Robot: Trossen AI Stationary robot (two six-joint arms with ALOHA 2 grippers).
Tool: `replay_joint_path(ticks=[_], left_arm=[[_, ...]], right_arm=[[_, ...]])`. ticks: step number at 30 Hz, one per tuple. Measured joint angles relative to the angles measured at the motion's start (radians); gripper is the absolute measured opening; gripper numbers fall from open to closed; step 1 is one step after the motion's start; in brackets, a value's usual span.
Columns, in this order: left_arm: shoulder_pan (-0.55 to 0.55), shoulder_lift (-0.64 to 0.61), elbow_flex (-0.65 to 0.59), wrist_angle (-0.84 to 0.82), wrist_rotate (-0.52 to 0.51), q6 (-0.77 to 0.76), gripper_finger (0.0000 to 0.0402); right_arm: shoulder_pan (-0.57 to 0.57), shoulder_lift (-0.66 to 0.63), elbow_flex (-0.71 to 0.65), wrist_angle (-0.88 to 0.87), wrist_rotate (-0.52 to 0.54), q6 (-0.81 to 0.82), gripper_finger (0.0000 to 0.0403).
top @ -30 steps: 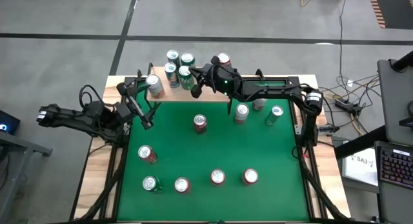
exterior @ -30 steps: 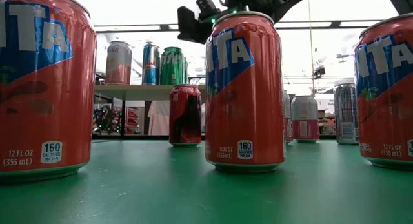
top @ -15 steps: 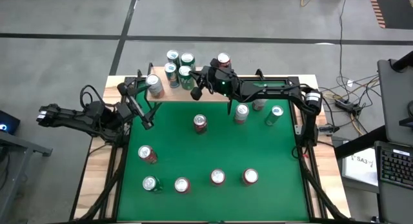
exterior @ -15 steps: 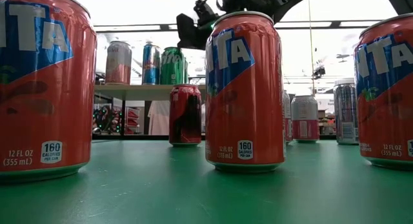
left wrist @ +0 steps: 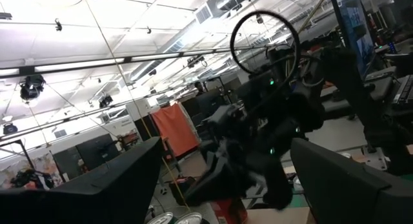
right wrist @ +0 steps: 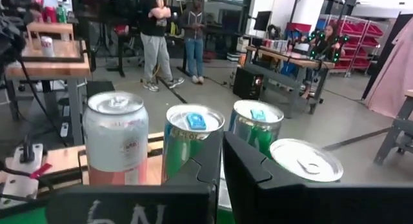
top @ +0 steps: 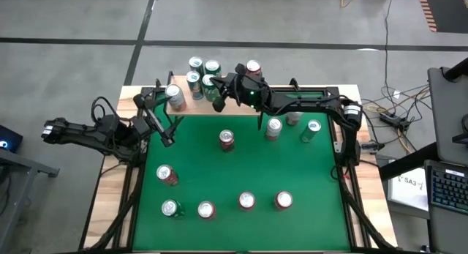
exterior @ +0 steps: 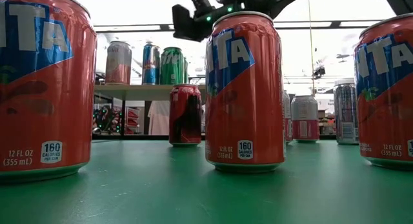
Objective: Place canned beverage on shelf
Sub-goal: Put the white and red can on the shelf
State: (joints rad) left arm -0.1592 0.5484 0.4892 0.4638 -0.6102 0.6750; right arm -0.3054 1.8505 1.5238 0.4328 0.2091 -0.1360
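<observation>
Shelf (top: pixel 191 99), the small wood board at the green table (top: pixel 241 173)'s far left corner, carries six cans (top: pixel 194 64), just beyond the right gripper (top: pixel 217 94), whose narrow fingers (right wrist: pixel 242 164) nearly meet, holding nothing. Nine cans (top: pixel 227 140) stand on the table. The left gripper (top: pixel 162 107) waits left of the shelf, fingers wide. Nearest low-view cans (exterior: pixel 245 88) are cropped, reading "12 FL OZ" and "160 CALORIES".
</observation>
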Motion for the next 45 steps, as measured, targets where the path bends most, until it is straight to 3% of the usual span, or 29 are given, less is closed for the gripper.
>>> replay_joint_path(ticks=[13,25,30,35,41,45], left_arm=[[0.000,0.000,0.000,0.000,-0.005,0.000,0.0326],[0.000,0.000,0.000,0.000,-0.007,0.000,0.0326],[0.000,0.000,0.000,0.000,-0.008,0.000,0.0326],[0.000,0.000,0.000,-0.001,-0.008,0.000,0.0326],[0.000,0.000,0.000,-0.001,-0.008,-0.002,0.0326],[0.000,0.000,0.006,0.000,-0.008,-0.030,0.0326]], right_arm=[[0.000,0.034,0.074,-0.163,0.079,-0.022,0.0009],[0.023,0.033,0.076,-0.181,0.087,-0.022,0.0009],[0.037,0.033,0.076,-0.182,0.165,-0.044,0.0009],[0.040,0.029,0.076,-0.186,0.177,-0.055,0.0009],[0.068,-0.010,0.075,-0.197,0.177,-0.077,0.0009],[0.111,-0.075,0.075,-0.308,0.178,-0.073,0.0009]])
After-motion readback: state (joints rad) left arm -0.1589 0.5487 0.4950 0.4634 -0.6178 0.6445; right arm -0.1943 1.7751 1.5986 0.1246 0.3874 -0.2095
